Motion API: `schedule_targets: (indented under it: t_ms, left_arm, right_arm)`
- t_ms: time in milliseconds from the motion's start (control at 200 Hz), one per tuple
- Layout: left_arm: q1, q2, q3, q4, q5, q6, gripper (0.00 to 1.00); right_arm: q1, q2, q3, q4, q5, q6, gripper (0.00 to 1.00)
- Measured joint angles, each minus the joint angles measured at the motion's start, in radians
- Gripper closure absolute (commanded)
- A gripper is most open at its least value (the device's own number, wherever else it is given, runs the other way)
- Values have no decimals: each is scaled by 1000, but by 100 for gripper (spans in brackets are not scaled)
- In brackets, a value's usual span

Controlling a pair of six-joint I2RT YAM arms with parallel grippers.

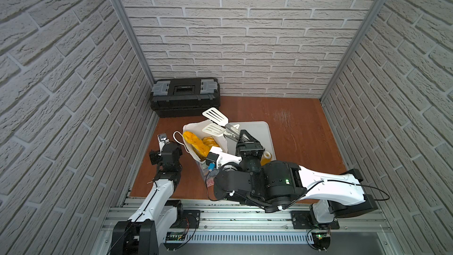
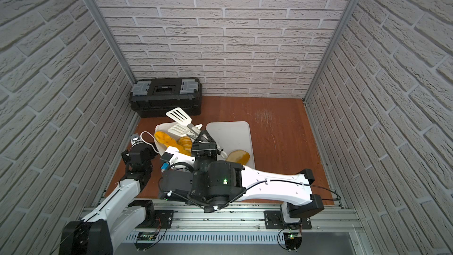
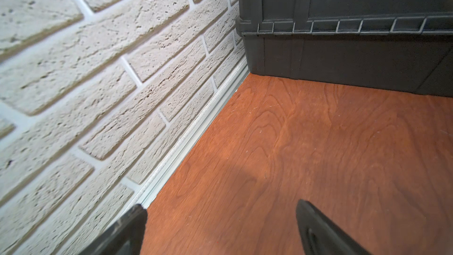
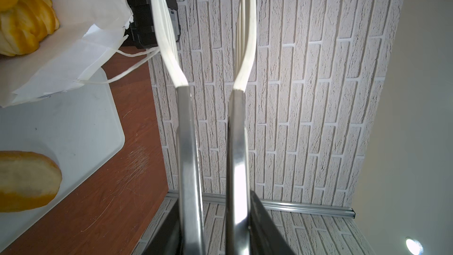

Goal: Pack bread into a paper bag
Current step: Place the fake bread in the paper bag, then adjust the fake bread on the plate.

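Nearest the lens, steel tongs (image 4: 188, 155), pinched in the right hand (image 2: 202, 139), white blades spread and empty over the rim of the paper bag (image 2: 160, 128). Above the worktop (image 3: 318, 143), left hand (image 3: 220, 217) spread, holding nothing, beside the bag's cord handle (image 2: 147, 136). Most bread (image 2: 171, 141) already bagged; one loaf (image 2: 237, 156) left on the tray (image 2: 230, 131). Likely trouble: snagging a blade on the unheld bag's rim and tipping it; losing the glossy loaf from a shallow grip.

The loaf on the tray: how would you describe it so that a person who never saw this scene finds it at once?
On the brown table lies a white tray, beside the bag. At the tray's near end lies an oval loaf. It is the only bread seen outside the bag, pale on top and yellow at the side.
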Motion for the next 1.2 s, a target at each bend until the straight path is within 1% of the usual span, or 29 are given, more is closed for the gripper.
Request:
schedule_targets:
  t_ms: [150,220,290,460,580,830,1035,1090,1120,1155,1200]
  left_arm:
    - [0,0,0,1,2,0,2]
    - [0,0,0,1,5,0,2]
    - [0,0,0,1,7,0,2]
    - [0,0,0,1,8,0,2]
    - [0,2,0,1,11,0,2]
    - [0,27,0,5,18,0,2]
    - [0,34,0,6,22,0,2]
    - [0,34,0,6,23,0,2]
    - [0,34,0,6,23,0,2]
    - [0,34,0,6,23,0,2]
    - [0,35,0,8,23,0,2]
  right_arm:
    - [-32,-82,-13,149,-29,-60,66]
    - [-72,-134,-13,190,-56,-56,66]
    - [-124,-179,-7,186,-86,-20,66]
    - [-260,-243,9,65,-194,157,66]
    - [-317,-272,-79,-19,-271,279,66]
    - [-350,-346,-335,-114,-450,511,66]
    - [-354,-412,-414,-191,-547,674,66]
    - [-355,-418,-433,-206,-571,706,68]
    - [-356,-418,-445,-214,-586,723,73]
    - [-357,-416,-460,-224,-605,743,80]
    - [-360,-412,-484,-235,-631,764,92]
